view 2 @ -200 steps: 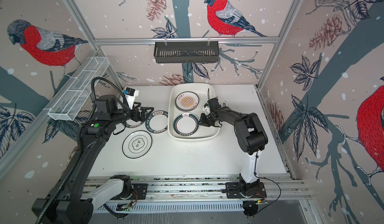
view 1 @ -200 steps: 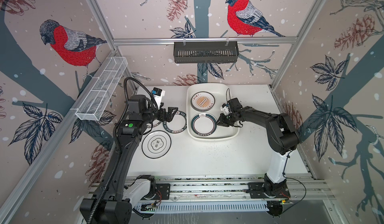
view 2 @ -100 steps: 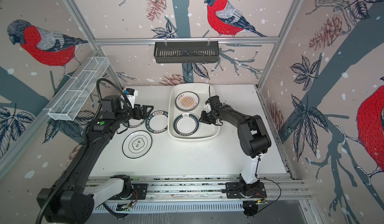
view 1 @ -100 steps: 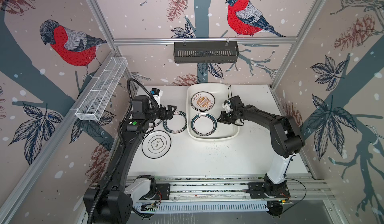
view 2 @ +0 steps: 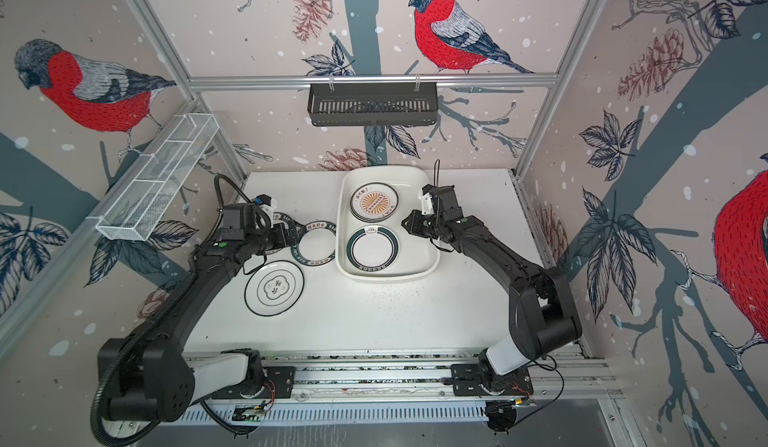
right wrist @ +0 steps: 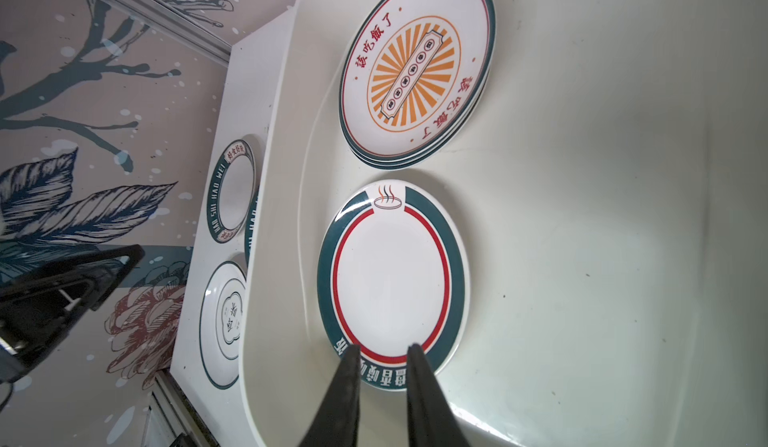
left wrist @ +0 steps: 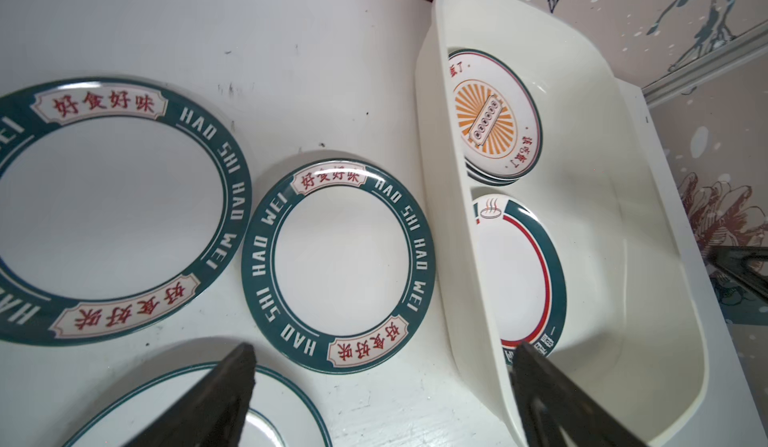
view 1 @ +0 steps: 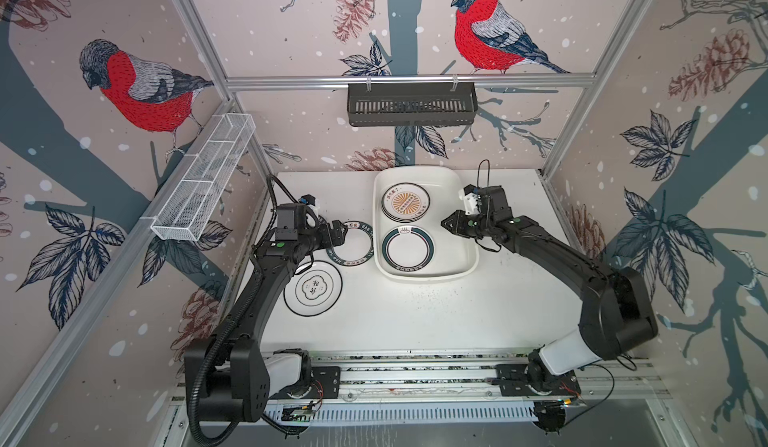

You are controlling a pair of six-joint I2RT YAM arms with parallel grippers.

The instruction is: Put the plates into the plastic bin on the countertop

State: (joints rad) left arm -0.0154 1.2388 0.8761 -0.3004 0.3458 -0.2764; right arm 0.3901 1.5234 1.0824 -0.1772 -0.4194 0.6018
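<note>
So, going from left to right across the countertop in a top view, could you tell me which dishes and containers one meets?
First the thin-black-rimmed white round plate with a flower outline → white round plate with a dark lettered rim → large glossy white rectangular plastic bin, holding the orange-sunburst plate and green-ringed plate.

The left arm (view 1: 266, 295) reaches forward from its base, elbow bent, wrist levelled toward the middle. The left gripper (left wrist: 382, 351) has its jaws spread wide and empty. The right arm (view 1: 552, 249) stretches inward. The right gripper (right wrist: 384, 351) tilts downward, its jaws parted only narrowly and apparently clasping nothing.
</note>
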